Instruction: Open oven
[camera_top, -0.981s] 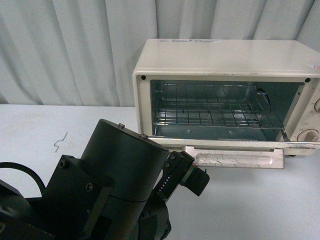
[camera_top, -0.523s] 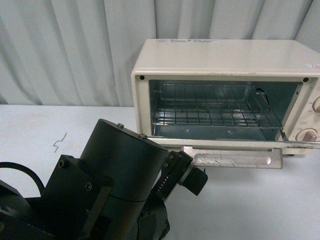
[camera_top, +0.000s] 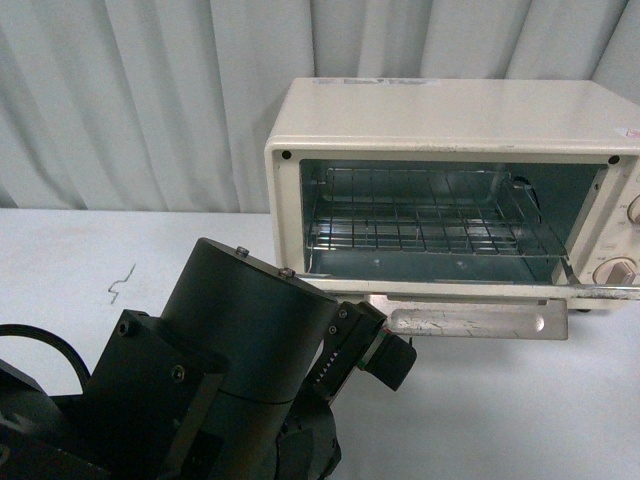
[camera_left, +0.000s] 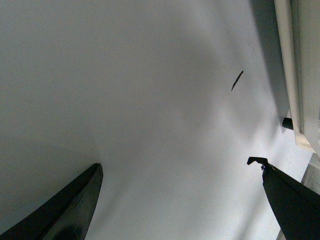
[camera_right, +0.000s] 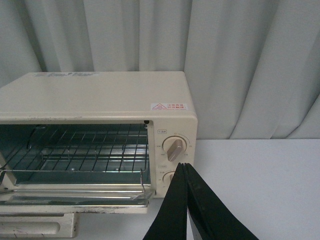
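A pale pleated curtain (camera_top: 150, 100) hangs at the far side of a white worktop (camera_top: 60, 250). The cream oven (camera_top: 450, 115) stands far right on the worktop. The black left arm (camera_top: 230, 360) fills the near left. The oven's door (camera_top: 470, 290) lies dropped flat, showing the wire rack (camera_top: 420, 225) and the metal handle (camera_top: 470, 321) on its near edge. Two knobs (camera_right: 175, 148) sit at the oven's right end. The left tool (camera_left: 175, 165) is spread wide over bare worktop. The right tool (camera_right: 185, 167) is pinched closed and holds nothing. A small dark squiggle (camera_top: 120, 283) lies on the worktop at left.
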